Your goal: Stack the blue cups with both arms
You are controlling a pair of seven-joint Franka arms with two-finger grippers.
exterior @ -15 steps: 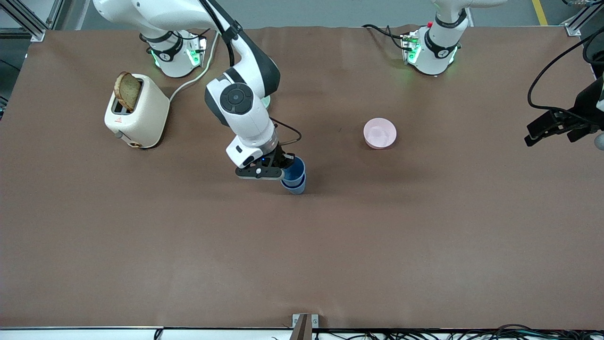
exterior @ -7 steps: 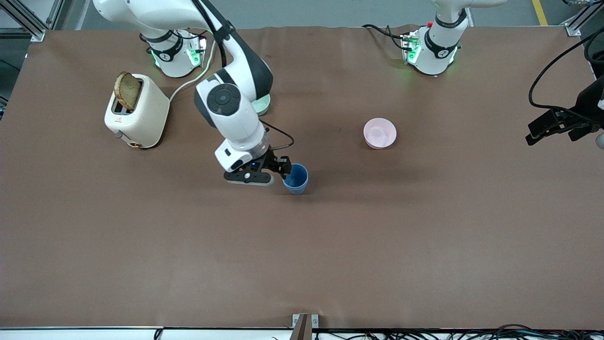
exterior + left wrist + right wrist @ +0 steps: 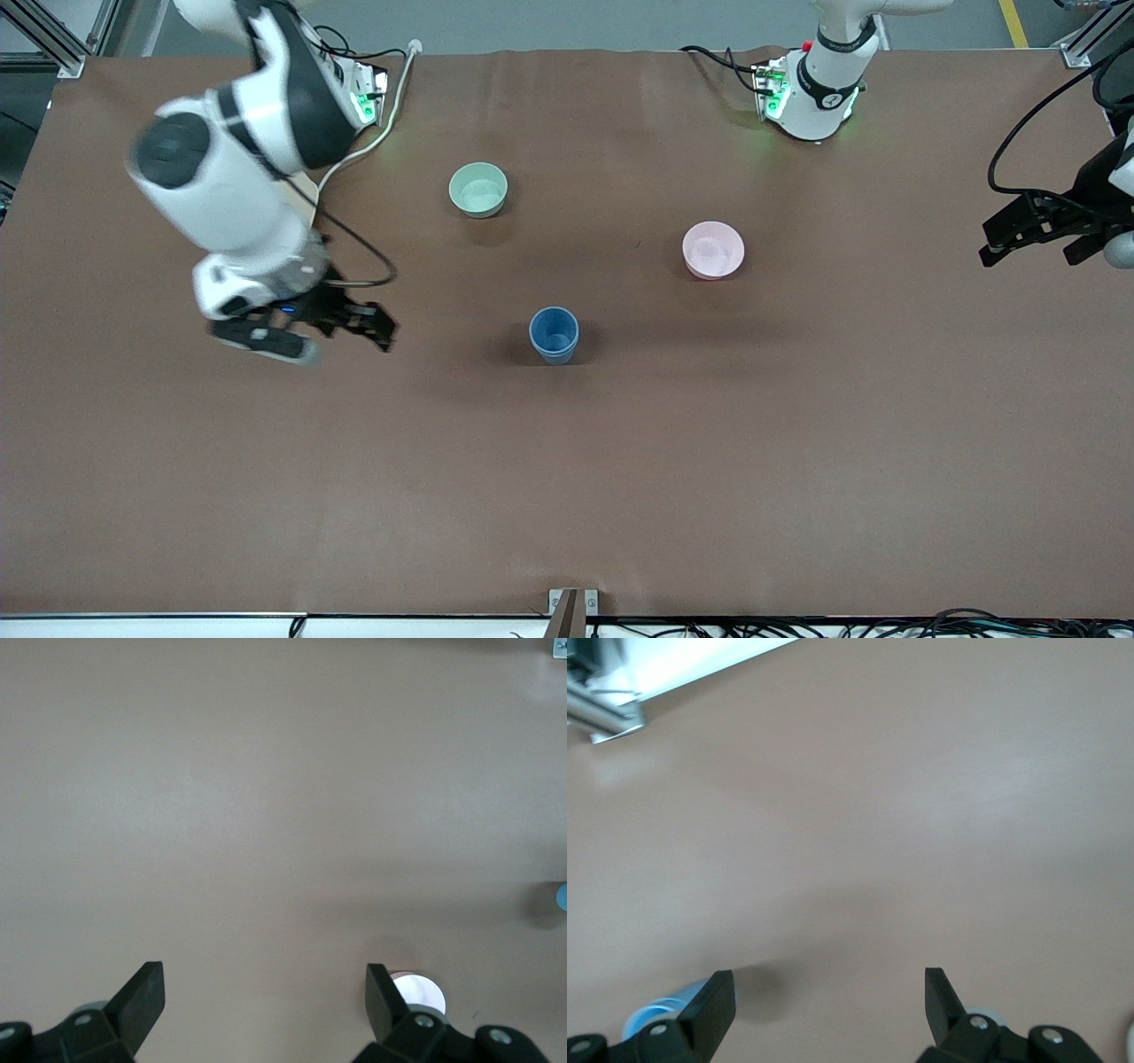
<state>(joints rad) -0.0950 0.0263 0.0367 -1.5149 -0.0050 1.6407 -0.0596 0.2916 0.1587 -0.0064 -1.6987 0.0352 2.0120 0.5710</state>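
Observation:
The two blue cups (image 3: 554, 335) stand nested, one inside the other, upright on the brown table near its middle. My right gripper (image 3: 372, 326) is open and empty, off to the side of the stack toward the right arm's end of the table. In the right wrist view my right gripper (image 3: 828, 1001) shows its jaws wide apart, with the blue cups (image 3: 640, 1020) partly hidden by one finger. My left gripper (image 3: 1032, 248) is open and empty and waits at the left arm's end of the table. In the left wrist view my left gripper (image 3: 263, 997) is open, and the blue cups (image 3: 562, 896) show at the frame's edge.
A mint-green bowl (image 3: 478, 189) sits farther from the front camera than the cups. A pink bowl (image 3: 713, 250) sits toward the left arm's end; it also shows in the left wrist view (image 3: 418, 991). The right arm hides the toaster. A cable (image 3: 354, 159) runs by the right arm's base.
My right gripper let go of the upper blue cup, now nested in the lower one, and swung away toward the right arm's end. The mint-green bowl is uncovered. The left arm barely moved.

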